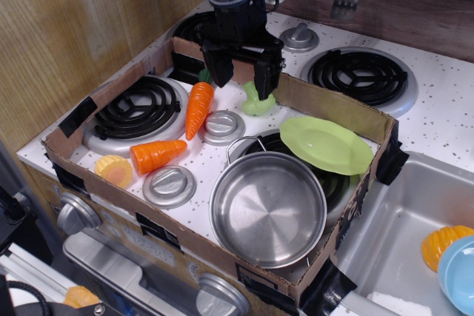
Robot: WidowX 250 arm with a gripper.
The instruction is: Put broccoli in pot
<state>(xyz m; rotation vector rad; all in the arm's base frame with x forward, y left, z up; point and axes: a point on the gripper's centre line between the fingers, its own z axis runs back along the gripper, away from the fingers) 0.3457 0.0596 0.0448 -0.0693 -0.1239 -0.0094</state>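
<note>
Toy kitchen. Speckled white stove top (pixel 444 120) with black coil burners (pixel 361 73), grey knobs (pixel 169 185), sink (pixel 404 238) at right, oven door (pixel 126 271) below. Wood panel walls (pixel 74 27); plastic carrot (pixel 198 107) and plate (pixel 326 144) lying about.

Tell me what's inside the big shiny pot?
Nothing that I can see: the pot shows only its bare shiny bottom. The broccoli is still outside it on the stove top, partly hidden by the open gripper above it.

You see pale green broccoli (pixel 258 103), a shiny silver pot (pixel 268 209), an orange carrot (pixel 198 108), a lime-green plate (pixel 326 145), and a black gripper (pixel 241 75).
</note>
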